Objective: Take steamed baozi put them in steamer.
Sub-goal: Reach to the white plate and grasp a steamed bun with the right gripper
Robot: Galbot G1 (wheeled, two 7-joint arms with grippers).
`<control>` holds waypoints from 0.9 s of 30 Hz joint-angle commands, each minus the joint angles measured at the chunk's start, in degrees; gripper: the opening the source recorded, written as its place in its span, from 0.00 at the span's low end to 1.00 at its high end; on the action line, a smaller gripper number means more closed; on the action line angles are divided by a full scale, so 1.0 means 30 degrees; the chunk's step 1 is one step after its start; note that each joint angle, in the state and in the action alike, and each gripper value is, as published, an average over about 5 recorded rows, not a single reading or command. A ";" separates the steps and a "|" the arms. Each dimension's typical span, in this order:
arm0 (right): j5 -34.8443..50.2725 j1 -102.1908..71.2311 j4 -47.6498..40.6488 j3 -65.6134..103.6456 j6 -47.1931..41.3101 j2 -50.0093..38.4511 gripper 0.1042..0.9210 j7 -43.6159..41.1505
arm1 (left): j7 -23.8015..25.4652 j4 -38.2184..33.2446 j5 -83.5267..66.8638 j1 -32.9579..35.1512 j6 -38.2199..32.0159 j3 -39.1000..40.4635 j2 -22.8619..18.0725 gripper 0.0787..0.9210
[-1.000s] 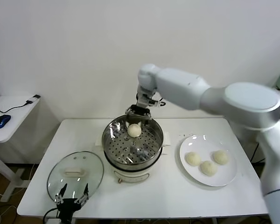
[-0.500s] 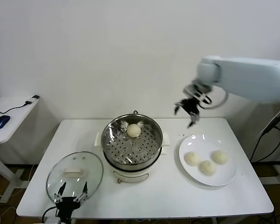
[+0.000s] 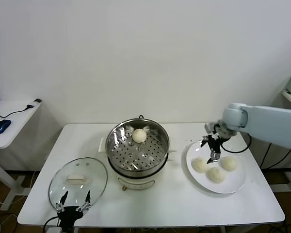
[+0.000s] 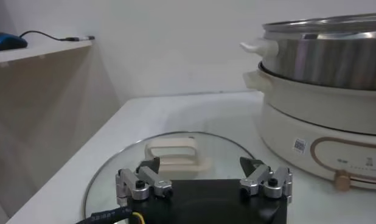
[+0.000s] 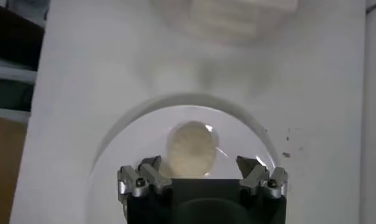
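One cream-white baozi (image 3: 139, 135) lies in the shiny steel steamer (image 3: 117, 153) on its white pot base at the table's middle. Three baozi lie on a white plate (image 3: 237, 181): one on the left (image 3: 200, 165), one in front (image 3: 216, 174), one on the right (image 3: 229, 163). My right gripper (image 3: 213, 150) hangs open and empty just above the plate's far left part, over the left baozi. In the right wrist view that baozi (image 5: 191, 148) lies between the open fingertips (image 5: 153, 167). My left gripper (image 3: 73, 201) is open, parked low at the table's front left.
A round glass lid (image 3: 78, 183) with a white handle lies flat at the front left, also in the left wrist view (image 4: 176, 156). A side table (image 3: 12, 121) with a blue mouse (image 3: 1, 125) stands to the left.
My right arm moved away from a baozi in the steamer, swung right across the table and came down over the plate. The left arm has not moved.
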 commanded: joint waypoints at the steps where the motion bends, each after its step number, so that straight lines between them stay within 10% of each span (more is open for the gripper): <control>1: -0.1400 -0.4272 -0.2159 0.2993 -0.1498 0.0473 0.88 0.0747 | 0.0003 0.0059 0.0028 0.0042 -0.0024 -0.0019 0.0011 0.88; 27: -0.0335 -0.1927 -0.1246 0.2774 -0.1199 0.0497 0.76 -0.0142 | -0.0087 0.0100 0.0092 0.0008 0.0111 0.0090 0.0033 0.88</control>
